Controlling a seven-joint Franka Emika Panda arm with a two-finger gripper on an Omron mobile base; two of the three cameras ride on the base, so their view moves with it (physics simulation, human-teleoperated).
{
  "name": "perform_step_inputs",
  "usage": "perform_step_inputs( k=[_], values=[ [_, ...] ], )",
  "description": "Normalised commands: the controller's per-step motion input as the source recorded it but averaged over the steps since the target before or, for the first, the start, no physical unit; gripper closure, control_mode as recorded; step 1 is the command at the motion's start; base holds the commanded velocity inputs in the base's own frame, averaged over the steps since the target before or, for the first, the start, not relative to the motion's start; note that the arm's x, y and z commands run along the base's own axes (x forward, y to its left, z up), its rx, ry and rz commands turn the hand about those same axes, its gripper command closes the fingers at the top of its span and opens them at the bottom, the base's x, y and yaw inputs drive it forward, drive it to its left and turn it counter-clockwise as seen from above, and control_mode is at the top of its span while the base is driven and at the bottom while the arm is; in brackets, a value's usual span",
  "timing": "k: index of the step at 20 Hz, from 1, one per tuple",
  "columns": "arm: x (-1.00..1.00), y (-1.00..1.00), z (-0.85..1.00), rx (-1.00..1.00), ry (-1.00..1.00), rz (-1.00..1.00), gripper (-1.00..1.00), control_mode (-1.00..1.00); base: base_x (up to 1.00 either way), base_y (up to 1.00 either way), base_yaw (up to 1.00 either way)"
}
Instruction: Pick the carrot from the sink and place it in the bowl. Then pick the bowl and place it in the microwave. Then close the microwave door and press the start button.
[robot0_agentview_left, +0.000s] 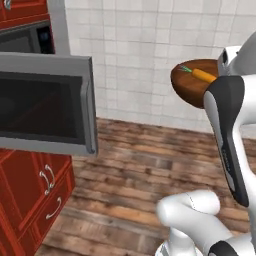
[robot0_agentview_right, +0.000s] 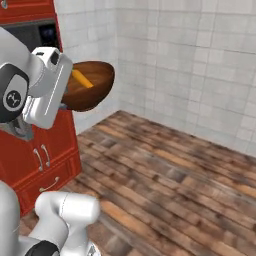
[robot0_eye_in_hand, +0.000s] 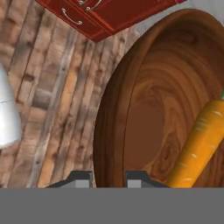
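Observation:
The brown wooden bowl (robot0_agentview_left: 189, 89) (robot0_agentview_right: 94, 86) (robot0_eye_in_hand: 148, 105) hangs tilted in the air, well above the floor. Its rim stands between the two fingertips of my gripper (robot0_eye_in_hand: 108, 177), which is shut on it. The orange carrot (robot0_agentview_left: 204, 75) (robot0_agentview_right: 80, 78) (robot0_eye_in_hand: 199, 146) lies inside the bowl against its wall. At the left, the microwave door (robot0_agentview_left: 45, 102) stands swung open, its curved handle (robot0_agentview_left: 91, 112) towards the bowl. Behind the door is the microwave (robot0_agentview_left: 27, 40) (robot0_agentview_right: 35, 32) with its blue display (robot0_agentview_left: 46, 36). The sink is out of view.
Red cabinets with silver handles (robot0_agentview_left: 30, 200) (robot0_agentview_right: 45, 150) stand below the microwave. A wooden plank floor (robot0_agentview_left: 140, 165) (robot0_agentview_right: 165, 190) spreads ahead, bounded by a white tiled wall (robot0_agentview_left: 145, 55) (robot0_agentview_right: 190, 65). The open door juts out at the left side of the cavity.

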Motion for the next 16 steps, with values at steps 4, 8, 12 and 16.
perform_step_inputs(
  k=[4,8,12,16],
  values=[
    [0.0,0.0,0.0,0.0,0.0,0.0,1.0,1.0,0.96,-0.3,0.68],
    [0.0,0.0,0.0,0.0,0.0,0.0,1.0,1.0,0.68,-0.37,0.69],
    [0.0,0.0,0.0,0.0,0.0,0.0,1.0,1.0,0.54,-0.35,0.7],
    [0.0,0.0,0.0,0.0,0.0,0.0,1.0,1.0,0.51,-0.26,0.75]
  ],
)
